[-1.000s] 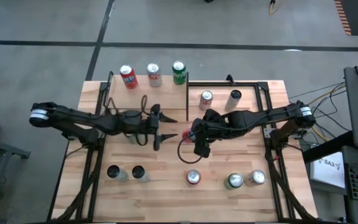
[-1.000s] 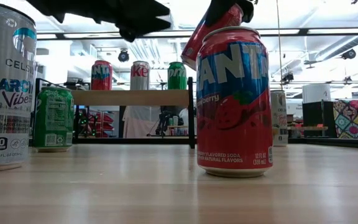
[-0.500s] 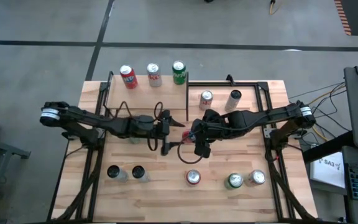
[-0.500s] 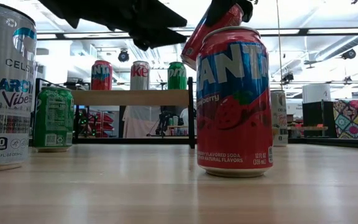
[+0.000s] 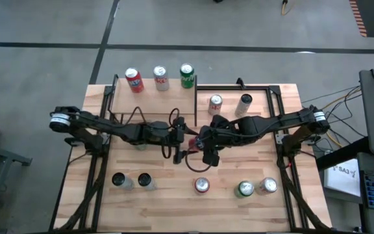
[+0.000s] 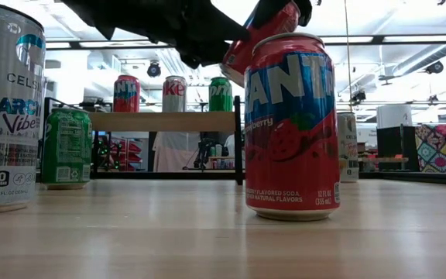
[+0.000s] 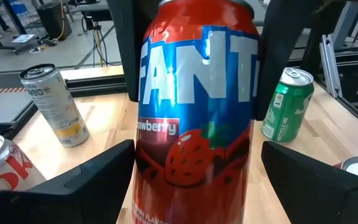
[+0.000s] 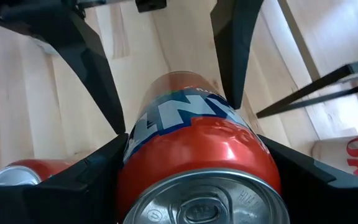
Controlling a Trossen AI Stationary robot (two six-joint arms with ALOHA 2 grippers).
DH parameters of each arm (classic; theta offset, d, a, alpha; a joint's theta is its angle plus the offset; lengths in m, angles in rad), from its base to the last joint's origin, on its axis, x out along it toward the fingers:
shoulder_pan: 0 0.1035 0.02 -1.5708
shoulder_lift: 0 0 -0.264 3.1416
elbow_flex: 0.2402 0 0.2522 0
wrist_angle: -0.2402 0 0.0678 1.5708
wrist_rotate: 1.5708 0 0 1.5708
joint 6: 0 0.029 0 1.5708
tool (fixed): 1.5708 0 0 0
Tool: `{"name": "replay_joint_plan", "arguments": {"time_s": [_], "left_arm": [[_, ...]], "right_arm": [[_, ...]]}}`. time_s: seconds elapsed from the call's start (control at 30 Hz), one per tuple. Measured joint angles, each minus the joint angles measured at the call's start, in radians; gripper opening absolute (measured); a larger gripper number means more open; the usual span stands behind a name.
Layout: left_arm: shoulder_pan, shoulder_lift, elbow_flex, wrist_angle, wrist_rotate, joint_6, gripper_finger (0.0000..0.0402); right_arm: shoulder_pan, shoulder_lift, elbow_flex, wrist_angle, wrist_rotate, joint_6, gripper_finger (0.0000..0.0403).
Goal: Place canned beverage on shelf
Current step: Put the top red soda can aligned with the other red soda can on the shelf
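Observation:
A red Fanta can (image 7: 194,118) hangs tilted above the table's middle, with my right gripper (image 5: 205,140) shut on it. My left gripper (image 5: 183,139) stands open, reaching in from the table's left, with one finger on each side of the can's lower half (image 7: 191,180). The shelf (image 6: 165,122) stands at the far left. On its board (image 5: 149,99) stand a red can (image 5: 134,80), a white and red can (image 5: 161,78) and a green can (image 5: 187,76). My right gripper pinches the can's side walls near its top end (image 8: 132,140) between its two fingers (image 7: 122,50). It comes slanting down from the table's right. The can is lifted clear and tilted, its top toward that gripper. My left gripper: one fingertip (image 7: 120,163) stands close to the can's wall, and whether it touches I cannot tell.
Another Fanta can (image 6: 291,128) stands on the table near its front edge, with a green can (image 5: 245,188) and a silver one (image 5: 268,186) to its right. Two cans (image 5: 131,181) stand at the near left and two (image 5: 229,103) at the far middle.
My left gripper has gone toward the table's right and a little down, up to the held can, and its fingers now flank the can. My right gripper and the can have kept still.

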Motion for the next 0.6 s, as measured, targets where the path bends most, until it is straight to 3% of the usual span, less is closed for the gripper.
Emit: {"name": "replay_joint_plan", "arguments": {"time_s": [0.4, 0.6], "left_arm": [[0.0, 0.001, 0.0, -0.003, 0.002, -0.042, 0.0342], [0.0, 0.005, 0.0, -0.004, -0.003, -0.036, 0.0307]], "right_arm": [[0.0, 0.005, 0.0, 0.095, 0.009, -0.053, 0.0285], [0.0, 0.01, 0.0, 0.112, 0.007, -0.084, 0.0285]]}}
